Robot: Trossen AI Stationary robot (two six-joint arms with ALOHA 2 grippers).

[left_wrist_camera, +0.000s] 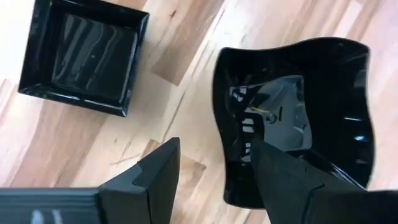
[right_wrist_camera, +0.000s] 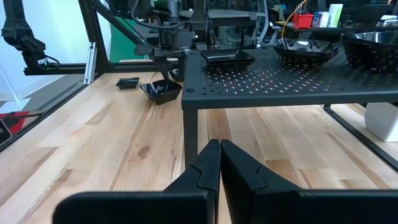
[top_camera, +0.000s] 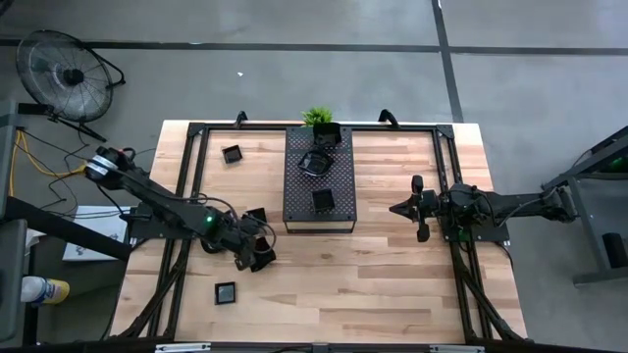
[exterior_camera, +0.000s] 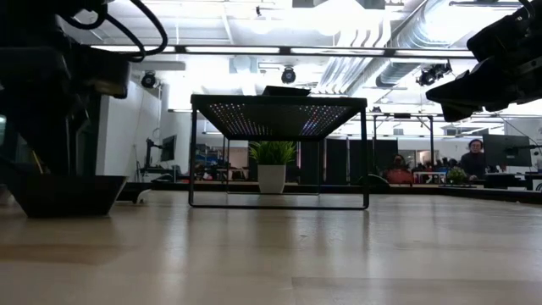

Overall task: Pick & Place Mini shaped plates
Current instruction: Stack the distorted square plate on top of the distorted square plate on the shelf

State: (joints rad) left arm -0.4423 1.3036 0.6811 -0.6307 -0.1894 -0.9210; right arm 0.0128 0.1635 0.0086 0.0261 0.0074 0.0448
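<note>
Wavy-rimmed plate (left_wrist_camera: 298, 118) is getting picked off the counter (top_camera: 392, 265), looks like.
Left hand (left_wrist_camera: 214, 168) is straddling its rim, fingers spread apart, not clamping yet; next it needs closing and lifting toward the tray (top_camera: 319, 181). Right hand (right_wrist_camera: 219, 163) is waiting, pinched closed.

from above, the left gripper (top_camera: 257, 257) sits low over the wooden table (top_camera: 392, 284) beside a black mini plate (top_camera: 256, 216) near the perforated tray (top_camera: 319, 179), while the right gripper (top_camera: 412, 208) waits right of that tray.
</note>
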